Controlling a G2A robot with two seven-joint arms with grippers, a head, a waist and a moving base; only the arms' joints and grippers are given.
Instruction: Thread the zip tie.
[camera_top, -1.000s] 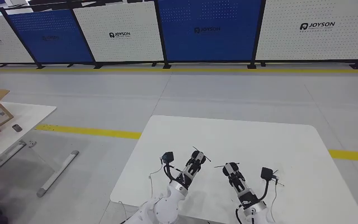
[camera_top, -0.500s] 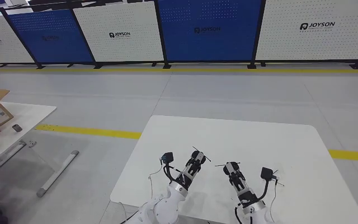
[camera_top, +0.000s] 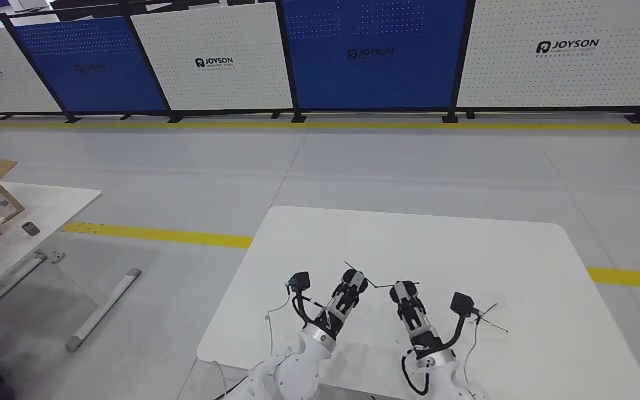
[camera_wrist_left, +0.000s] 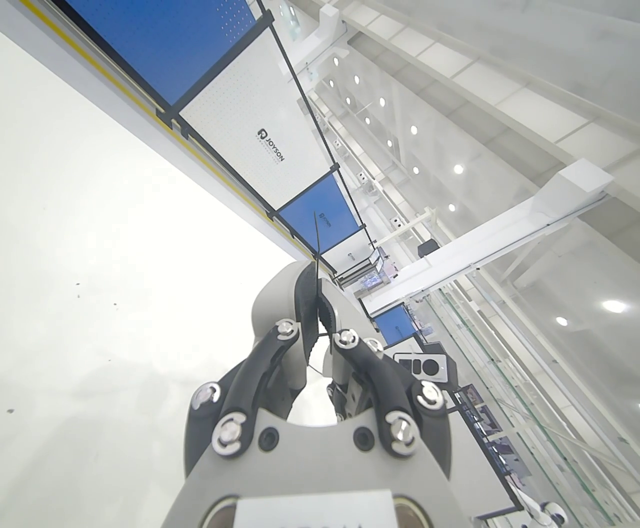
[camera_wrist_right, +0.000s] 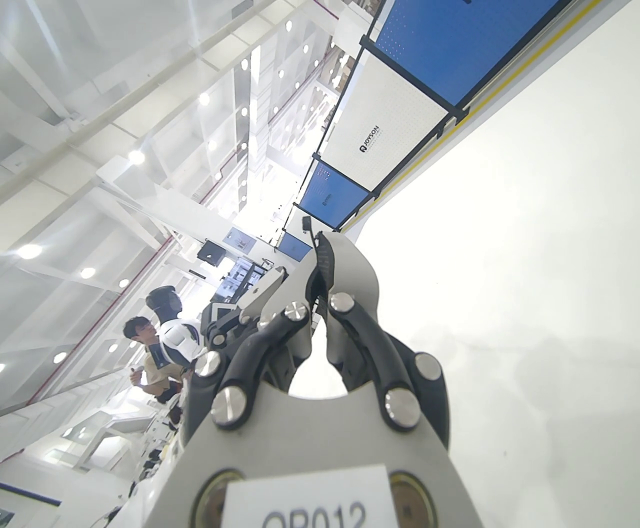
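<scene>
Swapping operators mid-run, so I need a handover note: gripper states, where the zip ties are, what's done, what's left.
Left gripper: shut on one zip tie, with the thin tail tip sticking out past the fingertips.
Right gripper: shut on a second zip tie, with the head poking out past the fingertips.
Position: both grippers are held side by side above the white table, near its near edge, with their tips apart.
Done: both zip ties are gripped.
Left: the right tie's tail is not yet in the left tie's head. A likely next step is to bring the tips together, line the tail up with the head, feed it through and pull.
</scene>
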